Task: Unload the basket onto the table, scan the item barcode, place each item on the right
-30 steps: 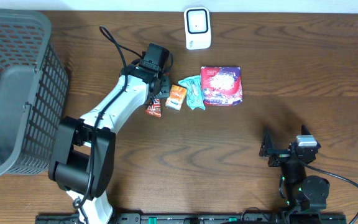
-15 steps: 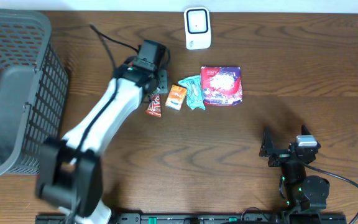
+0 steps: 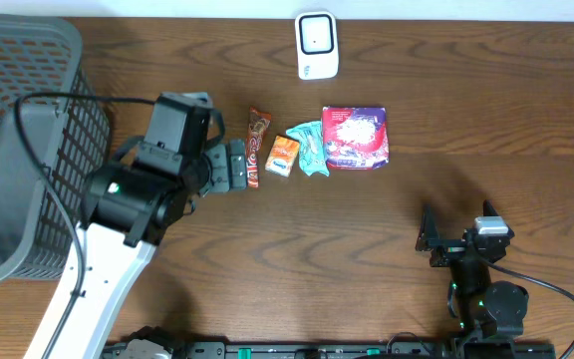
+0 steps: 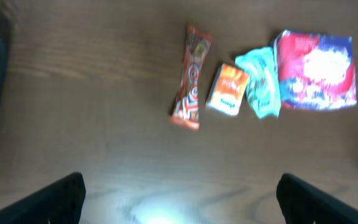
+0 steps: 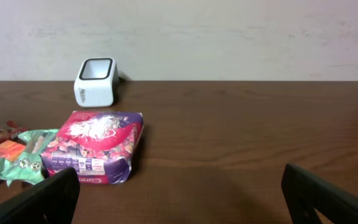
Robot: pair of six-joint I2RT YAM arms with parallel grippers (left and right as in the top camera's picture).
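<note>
The left gripper (image 4: 179,190) has its jaws wide apart, holding nothing; the candy bar (image 4: 191,78) lies loose on the table (image 3: 367,229) beside the orange pack (image 4: 227,90), short of the scanner (image 3: 317,45). The right gripper (image 5: 179,183) gapes empty too

Table (image 3: 367,239): was dark wood, grain visible, smooth with a soft sheen.
Basket (image 3: 28,150): was grey plastic lattice, matt.
Scanner (image 3: 317,45): was smooth white plastic, with a dark glossy window.
Snack bag (image 3: 355,137): was printed film, glossy.
Candy bar (image 3: 256,135): had a shiny film wrapper.
Teal packet (image 3: 310,148): looked like crinkled film.
</note>
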